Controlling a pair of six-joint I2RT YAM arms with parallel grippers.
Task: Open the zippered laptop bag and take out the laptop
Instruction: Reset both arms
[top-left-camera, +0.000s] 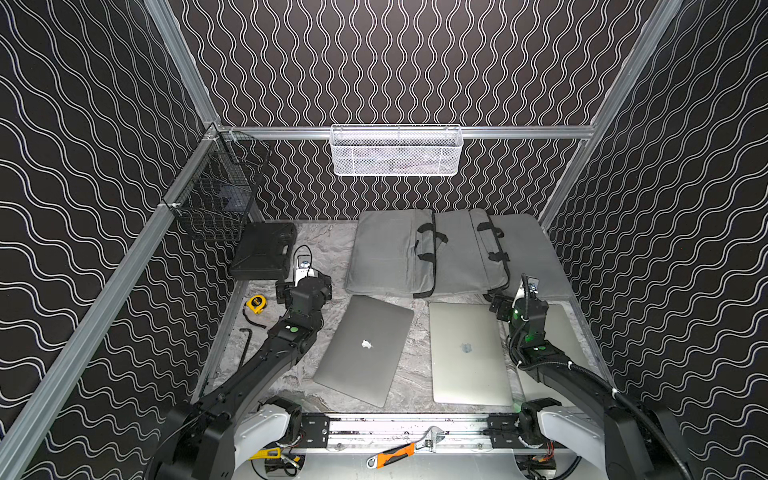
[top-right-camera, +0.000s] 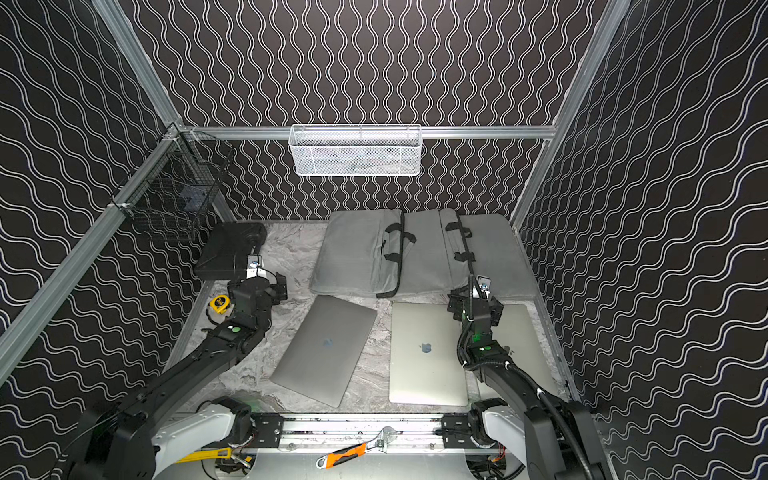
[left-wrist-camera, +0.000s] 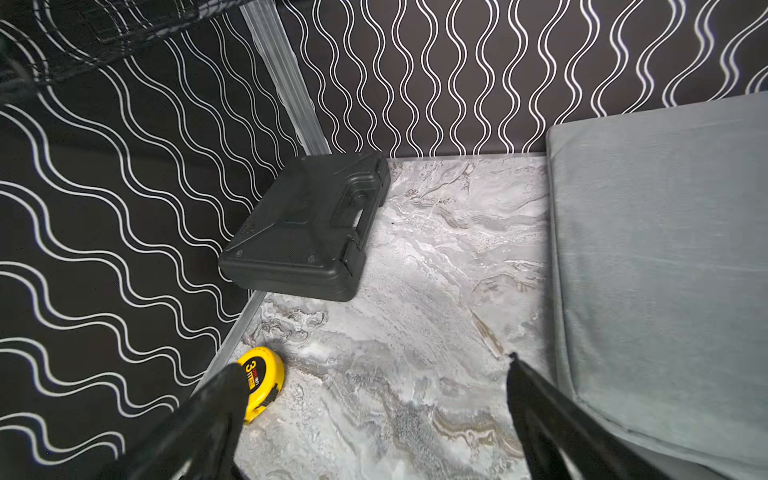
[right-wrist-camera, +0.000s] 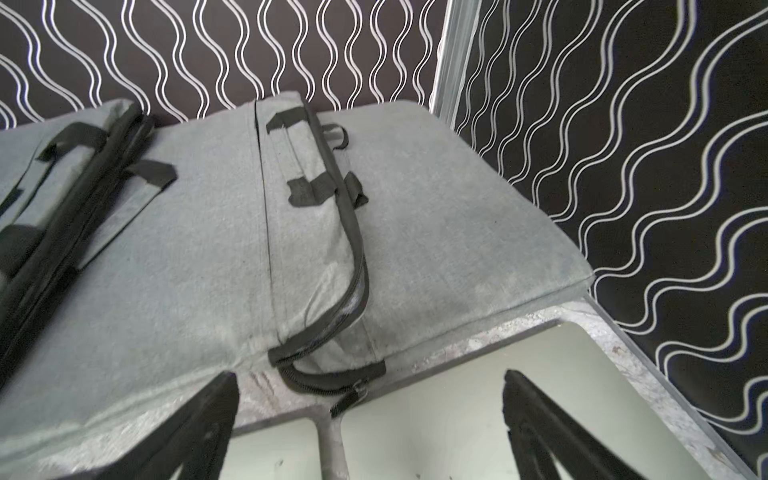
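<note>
laptops (top-left-camera: 363, 349): 3 | bags (top-left-camera: 382, 249): perhaps 3 | left gripper (left-wrist-camera: 372, 363), right gripper (right-wrist-camera: 369, 375): spread

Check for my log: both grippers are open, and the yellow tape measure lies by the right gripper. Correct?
Wrong side: the yellow tape measure lies by the left gripper, as the left wrist view shows. That gripper and the right gripper are both open.

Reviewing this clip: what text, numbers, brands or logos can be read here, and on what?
"3": on the yellow tape measure; the small print beside it is too blurred to read.
Apple logo, no words: on the tilted laptop and the straight laptop.
Grey bags, black case, wrench: no legible text.
</note>
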